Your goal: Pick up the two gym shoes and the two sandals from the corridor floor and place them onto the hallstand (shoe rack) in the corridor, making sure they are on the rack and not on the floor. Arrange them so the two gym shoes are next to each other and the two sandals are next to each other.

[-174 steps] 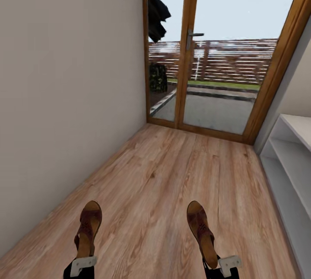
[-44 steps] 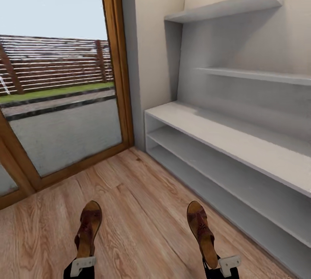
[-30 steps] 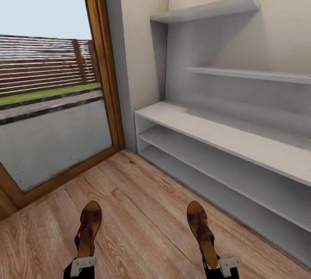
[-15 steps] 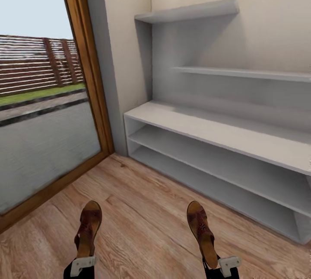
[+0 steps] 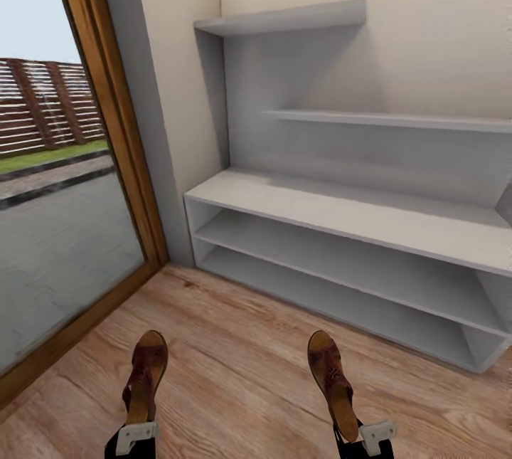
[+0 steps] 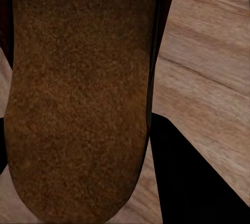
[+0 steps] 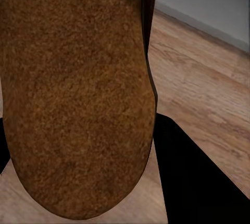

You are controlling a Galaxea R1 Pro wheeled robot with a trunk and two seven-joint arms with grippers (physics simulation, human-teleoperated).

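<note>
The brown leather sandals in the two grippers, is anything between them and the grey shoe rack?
Nothing visible. Bare wood-plank floor lies between the brown sandals, left and right, and the light-grey shoe rack; its shelves hold nothing.

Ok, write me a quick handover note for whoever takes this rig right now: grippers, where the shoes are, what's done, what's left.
Left gripper: shut on one brown sandal, held above the wood floor, toe pointing forward.
Right gripper: shut on the other sandal, held the same way.
Shoe rack: ahead and to the right, grey, with nothing on the bench top, lower tiers or upper shelves.
Gym shoes: I can't see them from here.
Done: both sandals are picked up.
Left: set the sandals side by side on the rack, then fetch both gym shoes and place them next to each other there.
</note>
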